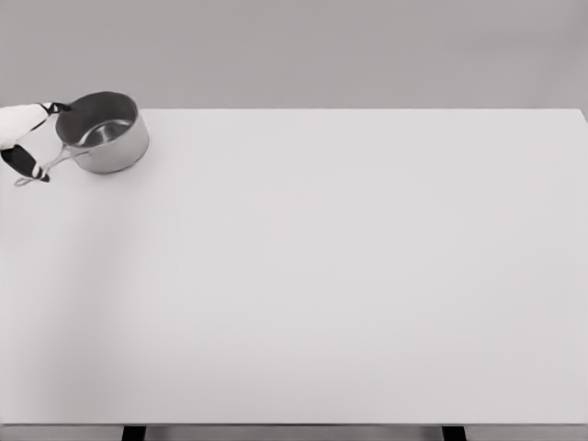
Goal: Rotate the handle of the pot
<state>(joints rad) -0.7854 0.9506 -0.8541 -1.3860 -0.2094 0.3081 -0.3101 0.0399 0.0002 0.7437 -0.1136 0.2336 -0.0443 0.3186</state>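
Observation:
A steel pot (103,133) stands at the table's far left corner, upright, with nothing visible inside. Its thin metal handle (44,171) points toward the lower left, close to the picture's left edge. My left hand (24,138), white with black parts, comes in from the left edge right beside the pot. One black part of it lies over the handle and another reaches near the pot's rim. Most of the hand is cut off by the frame edge, so its grasp is hidden. The right arm does not show.
The white table (331,276) fills nearly the whole view, with its far edge just behind the pot and its front edge at the bottom. A plain grey wall (322,46) stands behind it.

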